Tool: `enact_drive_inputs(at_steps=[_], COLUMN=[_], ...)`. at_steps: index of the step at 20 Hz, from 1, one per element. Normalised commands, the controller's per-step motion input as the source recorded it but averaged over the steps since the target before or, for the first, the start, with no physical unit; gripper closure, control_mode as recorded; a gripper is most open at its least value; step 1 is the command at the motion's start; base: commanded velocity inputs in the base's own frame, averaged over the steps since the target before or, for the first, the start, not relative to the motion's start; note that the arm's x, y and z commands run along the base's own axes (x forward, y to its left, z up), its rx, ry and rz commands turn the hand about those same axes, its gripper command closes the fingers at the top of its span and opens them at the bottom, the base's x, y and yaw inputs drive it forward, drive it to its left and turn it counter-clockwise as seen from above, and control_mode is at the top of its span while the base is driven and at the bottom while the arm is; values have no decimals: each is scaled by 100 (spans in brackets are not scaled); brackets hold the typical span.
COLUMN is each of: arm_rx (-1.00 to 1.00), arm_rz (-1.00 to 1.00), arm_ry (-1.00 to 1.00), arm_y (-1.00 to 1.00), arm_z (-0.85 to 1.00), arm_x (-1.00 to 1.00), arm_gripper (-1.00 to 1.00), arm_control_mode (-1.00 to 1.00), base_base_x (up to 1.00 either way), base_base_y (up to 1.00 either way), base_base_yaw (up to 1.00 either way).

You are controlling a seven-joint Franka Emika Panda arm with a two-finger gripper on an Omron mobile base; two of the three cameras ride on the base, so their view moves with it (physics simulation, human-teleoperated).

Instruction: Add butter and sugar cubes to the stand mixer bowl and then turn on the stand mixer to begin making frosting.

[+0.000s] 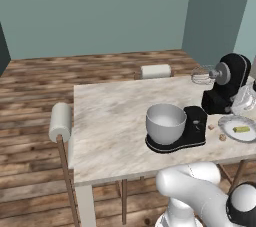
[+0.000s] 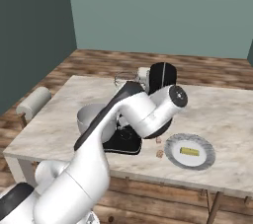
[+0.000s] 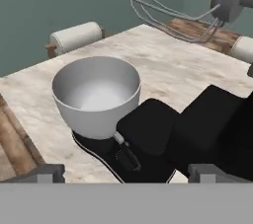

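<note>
The stand mixer bowl (image 3: 96, 94) sits empty, the butter (image 2: 189, 151) lies on the plate (image 2: 173, 156), tool (image 3: 126, 172) wide.

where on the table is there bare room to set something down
Free: the table left of the bowl, out to the chair side, and the far strip behind it. Crowded: the right end, where mixer, plate with butter and two small brown bits cluster.

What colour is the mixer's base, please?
Glossy black; the stand mixer base shows best in the hand view.
</note>
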Motion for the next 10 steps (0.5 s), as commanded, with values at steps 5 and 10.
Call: enact_drive_inputs(at_steps=[5,10], arm_rx=[0,0], arm_rz=[31,25], arm_ry=[-1,-9], arm_y=[-48,-51], arm_z=[-28,-36], arm_x=[0,-14], arm_gripper=[-100,-100], arm_control_mode=[-100,-100], base_base_x=[0,0], base_base_y=[0,0], base_base_yaw=[0,0])
